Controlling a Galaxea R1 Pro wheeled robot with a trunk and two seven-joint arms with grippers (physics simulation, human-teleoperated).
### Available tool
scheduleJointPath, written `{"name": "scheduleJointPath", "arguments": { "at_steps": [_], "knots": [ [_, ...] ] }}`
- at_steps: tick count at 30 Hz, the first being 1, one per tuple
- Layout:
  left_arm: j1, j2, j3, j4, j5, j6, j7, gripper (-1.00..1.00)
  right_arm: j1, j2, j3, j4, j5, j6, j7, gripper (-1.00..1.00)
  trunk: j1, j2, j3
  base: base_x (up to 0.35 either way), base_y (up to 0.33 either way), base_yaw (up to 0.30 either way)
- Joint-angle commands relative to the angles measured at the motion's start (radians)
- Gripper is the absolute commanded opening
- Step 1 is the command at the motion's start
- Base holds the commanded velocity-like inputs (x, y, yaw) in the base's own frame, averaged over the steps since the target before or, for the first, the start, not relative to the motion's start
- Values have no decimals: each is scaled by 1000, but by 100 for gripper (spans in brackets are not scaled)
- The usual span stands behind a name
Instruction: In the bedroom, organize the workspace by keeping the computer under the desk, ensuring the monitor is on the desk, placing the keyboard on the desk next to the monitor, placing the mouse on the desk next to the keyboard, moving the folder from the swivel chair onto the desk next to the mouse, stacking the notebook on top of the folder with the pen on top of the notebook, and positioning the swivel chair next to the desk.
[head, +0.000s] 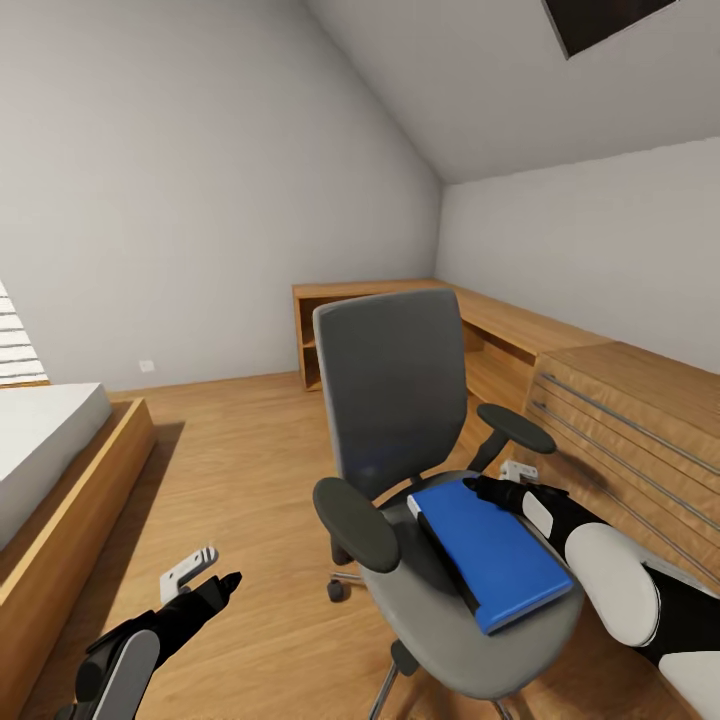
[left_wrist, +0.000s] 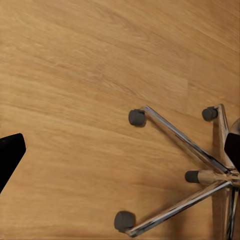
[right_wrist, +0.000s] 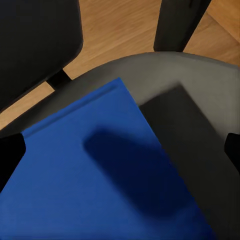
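**A:** Folder first — where does it lie?

**B:** The blue folder (head: 495, 555) lies flat on the seat of the swivel chair (head: 390, 400), toward the seat's side nearest the wooden drawer unit (head: 640, 420). A dark shadow (right_wrist: 185, 130) lies on the seat as well, along the folder's edge.

**A:** And the right gripper?

**B:** The right gripper (head: 490, 490) hovers just over the folder's far corner, close to the chair's armrest (head: 515, 428) on that side. In the right wrist view its dark fingers (right_wrist: 10, 157) stand spread at the two edges of the picture, with the blue cover between them and a shadow cast on it. I cannot tell whether they touch the cover.

**A:** The left gripper?

**B:** The left gripper (head: 215, 585) hangs low over the wooden floor (head: 250, 440), beside the chair's base and well apart from the folder. Two dark fingers show in the left wrist view, one at each edge, so the fingers are spread wide apart. The same view looks down on the chair's chrome legs and castors (left_wrist: 136, 117).

**A:** Anything else near the chair?

**B:** A long wooden tabletop (head: 520, 325) runs along the wall behind the chair, and a bed (head: 45, 440) with a wooden frame stands across the floor from it.
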Motion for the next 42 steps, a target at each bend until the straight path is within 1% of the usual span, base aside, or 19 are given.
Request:
{"name": "scheduleJointPath", "arguments": {
  "at_steps": [1, 13, 20, 33, 42],
  "knots": [
    [0, 0, 0, -1, 11, 3, 9, 100, 0, 0, -9, -2, 11, 6, 5, 100, 0, 0, -1, -10, 0, 0],
    [-1, 1, 0, 1, 9, 3, 10, 100, 0, 0, -9, -2, 11, 6, 5, 100, 0, 0, -1, 2, 0, 0],
    [-1, 0, 0, 1, 10, 3, 9, 100, 0, 0, -9, -2, 11, 6, 5, 100, 0, 0, -1, 167, 0, 0],
    [-1, 0, 0, 5, 9, 3, 9, 100, 0, 0, -9, -2, 11, 6, 5, 100, 0, 0, -1, 19, 0, 0],
    [-1, 0, -1, 5, 9, 3, 8, 100, 0, 0, -9, -3, 11, 5, 5, 100, 0, 0, -1, 75, 0, 0]
  ]
}}
